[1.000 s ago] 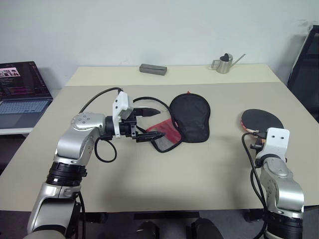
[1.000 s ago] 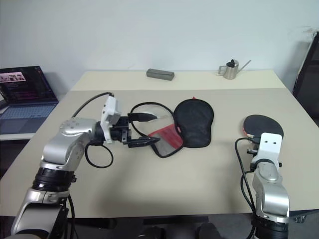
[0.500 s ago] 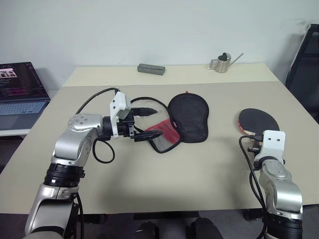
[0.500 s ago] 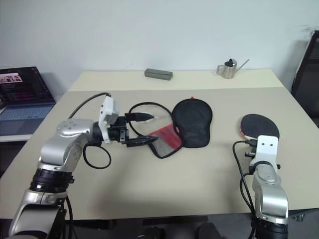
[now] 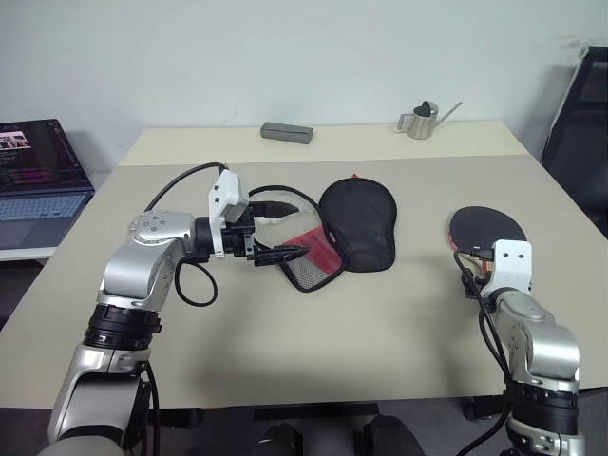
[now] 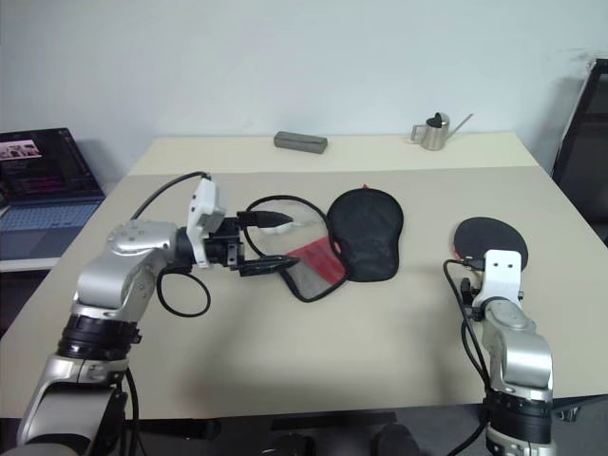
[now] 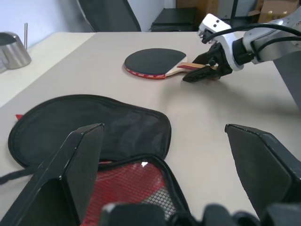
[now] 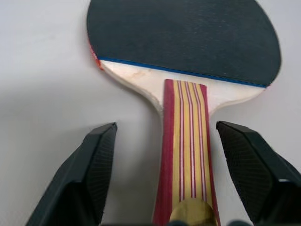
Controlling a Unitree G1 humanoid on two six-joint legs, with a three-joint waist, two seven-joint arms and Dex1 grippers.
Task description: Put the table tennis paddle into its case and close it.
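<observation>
Here the paddle (image 8: 183,52) lies flat on the beige worktop (image 5: 380,323) at its right side, black face up, its striped handle pointing toward the right gripper (image 8: 181,160), whose fingers (image 8: 96,165) stand spread on either side of the handle without touching it. Well apart, near the middle, the case (image 5: 359,223) lies open, its red mesh flap (image 5: 309,258) folded out. The left gripper (image 5: 285,233) hovers at that flap, fingers (image 7: 70,179) spread wide, holding nothing.
</observation>
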